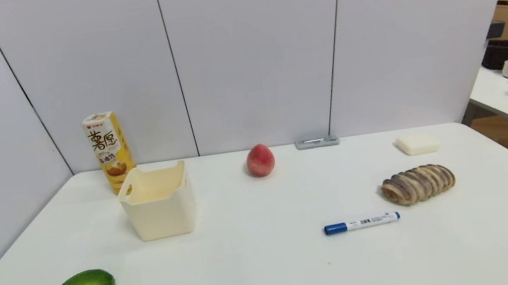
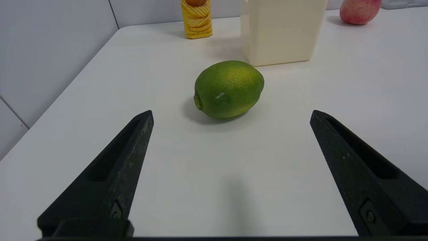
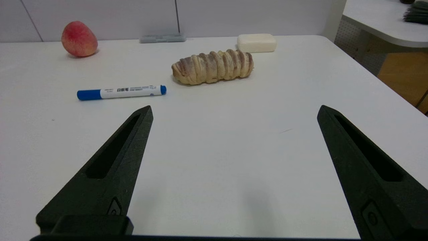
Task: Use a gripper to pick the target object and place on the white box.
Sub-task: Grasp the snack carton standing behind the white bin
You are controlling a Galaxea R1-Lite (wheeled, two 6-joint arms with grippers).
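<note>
Yellow-and-white hexagonal snack carton with brown characters (image 1: 112, 154) stands upright on the white table (image 1: 261, 269), well beyond your black left pincer (image 2: 232, 115), past the green oval fruit (image 2: 229, 89) and just beside the cream-white square plastic bin (image 1: 162, 208). Your left pincer is spread wide with nothing between its tips, above the table's near part; your black right pincer (image 3: 235, 110), also spread and holding nothing, is on the blue-capped white marker's (image 3: 122, 92) near side.
</note>
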